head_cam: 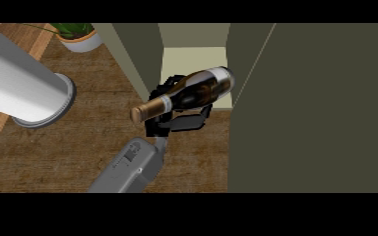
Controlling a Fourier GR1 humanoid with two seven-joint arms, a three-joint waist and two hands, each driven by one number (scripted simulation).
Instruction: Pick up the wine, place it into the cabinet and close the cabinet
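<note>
One grey forearm (129,167) comes up from the lower edge of the head view and ends in a black hand (179,120) whose fingers are curled round a wine bottle (188,93). From this view alone I cannot tell for sure whether it is the robot's right or left hand; no second hand shows. The bottle lies tilted across the top of the hand, its dark body pointing up and to the right, its gold-foiled neck (148,111) sticking out to the lower left, past the fingers. Just beyond the hand, the base end of the bottle reaches into the open cabinet (193,57), over its pale shelf. The cabinet's open door (310,110) stands as a broad dark green panel directly right of the hand. Far left of the hand, on the wooden counter (81,145), stands a large white cylinder (26,87), and above that, well apart, a potted plant (77,37).
</note>
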